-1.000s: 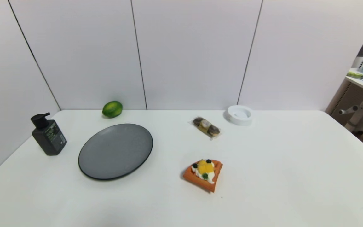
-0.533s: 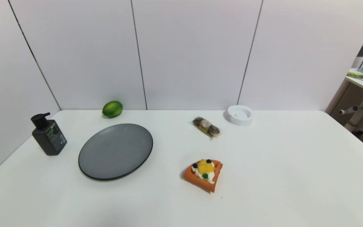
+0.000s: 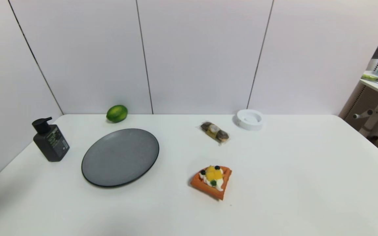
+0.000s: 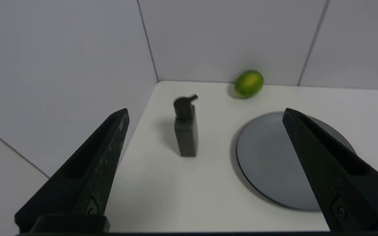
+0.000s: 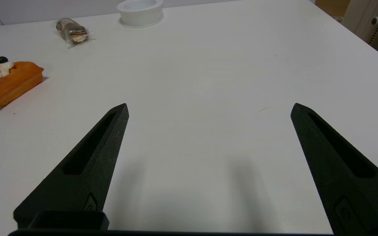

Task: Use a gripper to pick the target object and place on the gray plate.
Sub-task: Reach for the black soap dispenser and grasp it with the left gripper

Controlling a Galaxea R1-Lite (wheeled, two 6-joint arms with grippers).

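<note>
The pump bottle (image 3: 51, 141) stands upright at the far left of the tabletop (image 3: 290, 170), close to the left edge and the left wall panel, with its black pump head uppermost and its labelled face turned toward the gray plate (image 3: 120, 157). The plate lies flat just to the right of the bottle, apart from it, so the transfer appears to be a short rightward carry with nothing standing between the two. In the left wrist view the left gripper (image 4: 205, 111) hangs above the near left part of the tabletop, its fingers (image 4: 92, 170) spread wide with the bottle (image 4: 185, 131) framed in the gap between them but well ahead of the tips; this alignment suggests an approach not yet closed, and nothing is held. Room on the bottle's left side is limited by the wall and the tabletop edge, so one finger will probably have little clearance there, while the near side and the right side are open. A tall, narrow, upright body of this kind is likely to tip if struck high, near the pump head. The lime (image 3: 116, 113) rests against the back wall beyond the plate, clear of the carry path. The wrapped snack (image 3: 214, 131), the white dish (image 3: 249, 119) and the waffle slice (image 3: 212, 182) lie to the right, well apart from the bottle. The right gripper (image 5: 208, 108) hovers over bare tabletop on the right, fingers (image 5: 87, 170) apart and empty, apparently idle.
</note>
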